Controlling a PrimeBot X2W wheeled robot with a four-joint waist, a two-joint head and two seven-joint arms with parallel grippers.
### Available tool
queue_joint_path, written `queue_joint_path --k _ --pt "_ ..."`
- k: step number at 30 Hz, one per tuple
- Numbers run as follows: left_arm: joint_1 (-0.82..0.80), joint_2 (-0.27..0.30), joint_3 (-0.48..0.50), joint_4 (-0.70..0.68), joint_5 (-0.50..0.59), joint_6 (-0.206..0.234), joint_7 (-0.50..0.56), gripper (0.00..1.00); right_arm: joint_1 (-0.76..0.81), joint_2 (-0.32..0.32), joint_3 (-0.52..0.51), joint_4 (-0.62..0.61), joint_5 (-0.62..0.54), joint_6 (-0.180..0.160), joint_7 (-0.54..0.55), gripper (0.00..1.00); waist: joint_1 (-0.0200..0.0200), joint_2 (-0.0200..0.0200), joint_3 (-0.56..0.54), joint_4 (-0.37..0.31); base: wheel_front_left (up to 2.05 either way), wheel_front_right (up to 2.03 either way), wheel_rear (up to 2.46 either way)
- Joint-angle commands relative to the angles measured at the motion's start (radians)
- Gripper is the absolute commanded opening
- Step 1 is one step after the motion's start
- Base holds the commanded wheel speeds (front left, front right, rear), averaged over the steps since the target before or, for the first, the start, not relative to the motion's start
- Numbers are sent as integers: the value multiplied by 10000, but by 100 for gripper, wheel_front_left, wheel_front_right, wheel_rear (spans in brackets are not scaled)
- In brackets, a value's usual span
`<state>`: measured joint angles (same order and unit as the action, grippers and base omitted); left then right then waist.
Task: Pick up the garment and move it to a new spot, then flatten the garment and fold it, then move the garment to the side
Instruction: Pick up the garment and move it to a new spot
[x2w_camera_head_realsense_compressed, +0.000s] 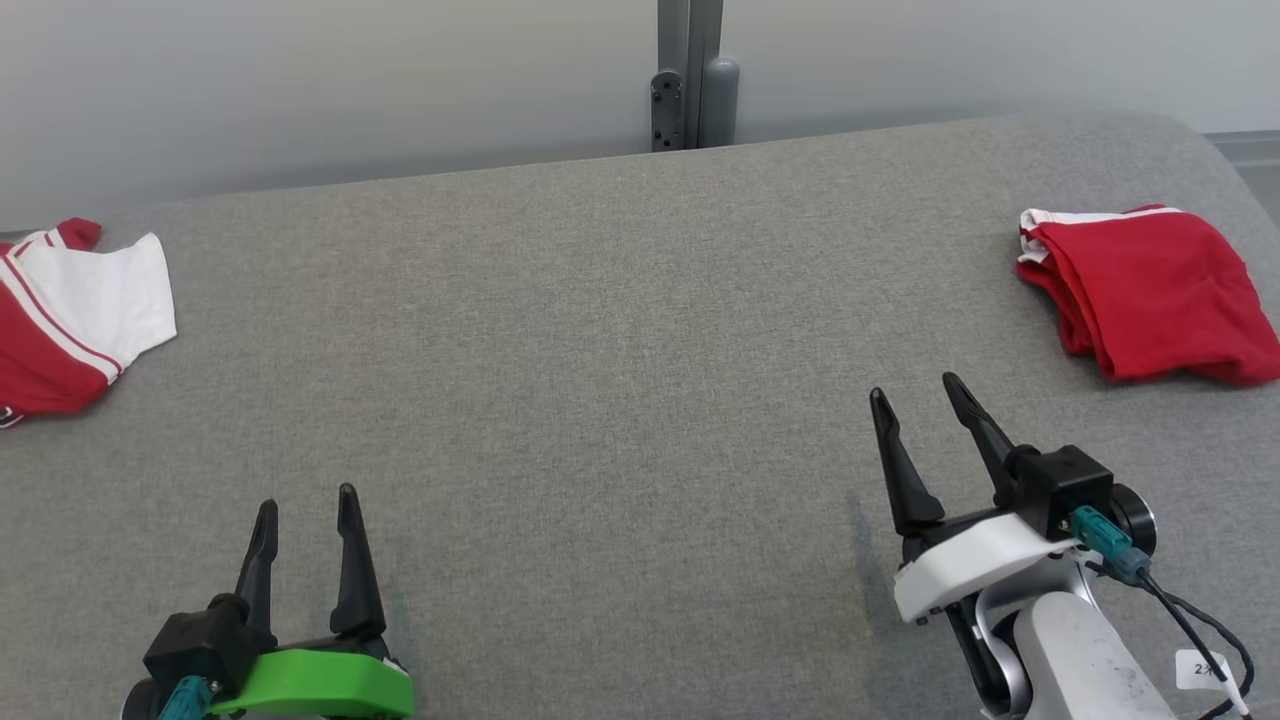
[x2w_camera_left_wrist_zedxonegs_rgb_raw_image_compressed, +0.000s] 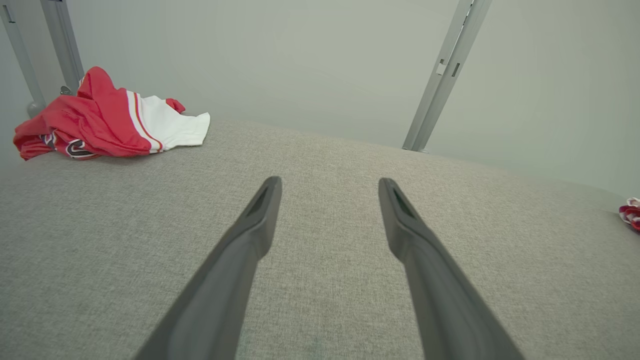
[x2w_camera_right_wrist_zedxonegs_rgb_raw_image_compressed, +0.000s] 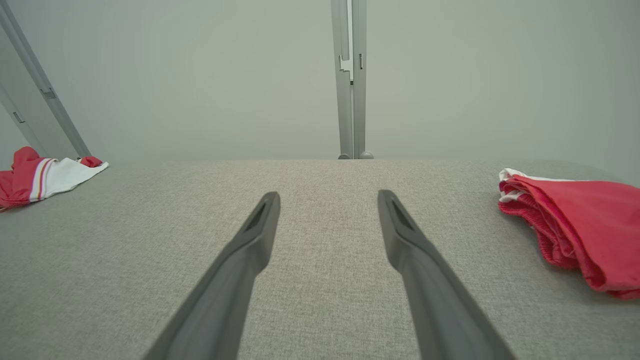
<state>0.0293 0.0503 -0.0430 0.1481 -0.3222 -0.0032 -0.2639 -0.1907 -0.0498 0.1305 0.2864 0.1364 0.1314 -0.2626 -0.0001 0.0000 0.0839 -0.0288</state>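
In the head view the left claw (x2w_camera_head_realsense_compressed: 307, 496) sits at the lower left of the frame, its two dark fingers spread wide with nothing between them, rising from a green mount (x2w_camera_head_realsense_compressed: 320, 685). The right claw (x2w_camera_head_realsense_compressed: 914, 385) stands at the lower right, a little higher in the frame, just as wide and empty, on a white mount (x2w_camera_head_realsense_compressed: 975, 560) with a teal plug and a black cable (x2w_camera_head_realsense_compressed: 1190, 620) trailing to the bottom right corner. Each wrist view looks along its own fingers from behind, with bare grey cloth in the gap between the tips. The tips do not touch the cloth.

Both claws hang over a desk (x2w_camera_head_realsense_compressed: 600, 350) covered in grey woven fabric. A crumpled garment (x2w_camera_head_realsense_compressed: 70, 310), red with a white panel and thin stripes, lies at the left edge of the head view, well apart from the left claw and cut off by the frame. The left wrist view, at its upper left, shows this heap whole (x2w_camera_left_wrist_zedxonegs_rgb_raw_image_compressed: 100, 125), with dark and white lettering on a fold near its bottom. A folded garment (x2w_camera_head_realsense_compressed: 1160, 290), plain red with a white edge, lies at the right edge of the head view, beyond the right claw and apart from it. The right wrist view shows its stacked layers (x2w_camera_right_wrist_zedxonegs_rgb_raw_image_compressed: 585, 225) from the side, at mid right.

Behind the desk stands a pale wall (x2w_camera_head_realsense_compressed: 300, 80) with a grey metal post (x2w_camera_head_realsense_compressed: 692, 70) at top centre. The left wrist view adds more posts (x2w_camera_left_wrist_zedxonegs_rgb_raw_image_compressed: 60, 40) at its upper left.
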Motion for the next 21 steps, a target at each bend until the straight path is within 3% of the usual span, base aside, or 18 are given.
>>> queue_joint_path --k 1,8,21 --pt "-120 6 -32 20 -41 32 -4 100 124 -16 -41 -62 -3 -14 -31 100 1 0 -20 112 0 0 0" --pt "-200 13 -82 7 -136 138 -2 100 162 -14 97 -145 -122 -14 -31 100 1 0 -90 1202 0 0 0" --pt "-27 11 5 -155 -338 280 -2 100 60 -18 344 -122 -257 -14 30 100 1 0 15 4499 0 0 0"
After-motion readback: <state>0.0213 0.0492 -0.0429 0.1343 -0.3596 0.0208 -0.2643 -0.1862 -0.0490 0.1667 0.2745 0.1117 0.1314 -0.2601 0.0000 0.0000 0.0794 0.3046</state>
